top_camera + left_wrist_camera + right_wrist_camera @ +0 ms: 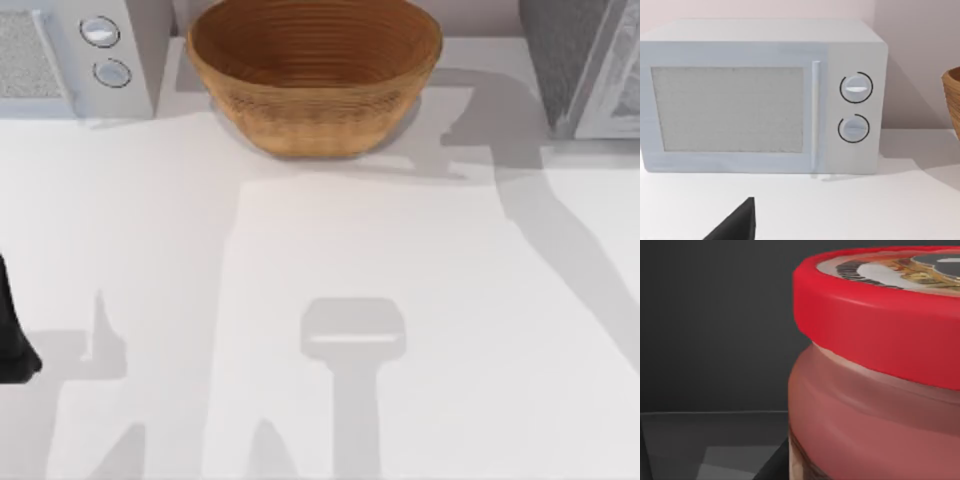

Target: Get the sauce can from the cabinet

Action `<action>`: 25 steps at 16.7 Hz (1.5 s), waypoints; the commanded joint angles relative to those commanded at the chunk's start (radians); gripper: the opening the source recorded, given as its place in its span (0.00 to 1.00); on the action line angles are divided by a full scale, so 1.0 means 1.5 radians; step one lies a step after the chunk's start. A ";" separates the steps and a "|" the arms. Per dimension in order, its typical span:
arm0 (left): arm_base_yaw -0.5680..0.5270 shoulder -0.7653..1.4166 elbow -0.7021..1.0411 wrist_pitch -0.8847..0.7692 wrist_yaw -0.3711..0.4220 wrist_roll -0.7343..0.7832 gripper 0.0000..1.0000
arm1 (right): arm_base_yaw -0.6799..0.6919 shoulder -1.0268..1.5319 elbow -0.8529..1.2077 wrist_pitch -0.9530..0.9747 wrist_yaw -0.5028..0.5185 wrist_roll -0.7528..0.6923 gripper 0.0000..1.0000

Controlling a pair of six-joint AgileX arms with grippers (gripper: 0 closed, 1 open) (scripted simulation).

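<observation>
While the left arm [15, 335] sits parked at the table's [420, 300] left edge facing the microwave [760, 97], the right wrist view shows the can [875, 390] very close, upright in a dark cabinet interior. Whether either gripper is released or clenched I cannot tell. A basket [314, 75] stands at the table's back.

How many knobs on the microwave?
2: upper knob and lower knob, stacked right of the door on the microwave, at the table's back left corner.
</observation>
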 joint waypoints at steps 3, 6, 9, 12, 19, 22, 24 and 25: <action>0.000 0.000 0.000 0.000 0.000 0.000 1.00 | -0.005 -0.016 -0.020 0.010 -0.007 0.000 0.00; 0.000 0.000 0.000 0.000 0.000 0.000 1.00 | -0.027 -0.082 -0.105 0.045 -0.031 0.001 0.00; 0.000 0.000 0.000 0.000 0.000 0.000 1.00 | -0.062 -0.182 -0.252 0.096 -0.069 0.000 0.00; 0.000 0.000 0.000 0.000 0.000 0.000 1.00 | -0.108 -0.308 -0.463 0.160 -0.117 -0.002 0.00; 0.000 0.000 0.000 0.000 0.000 0.000 1.00 | -0.234 -0.648 -1.059 0.328 -0.247 -0.012 0.00; 0.000 0.000 0.000 0.000 0.000 0.000 1.00 | -0.285 -0.785 -1.250 0.397 -0.299 -0.015 0.00; 0.000 0.000 0.000 0.000 0.000 0.000 1.00 | -0.313 -0.863 -1.342 0.436 -0.328 -0.017 0.00; 0.000 0.000 0.000 0.000 0.000 0.000 1.00 | -0.325 -0.895 -1.378 0.453 -0.340 -0.018 0.00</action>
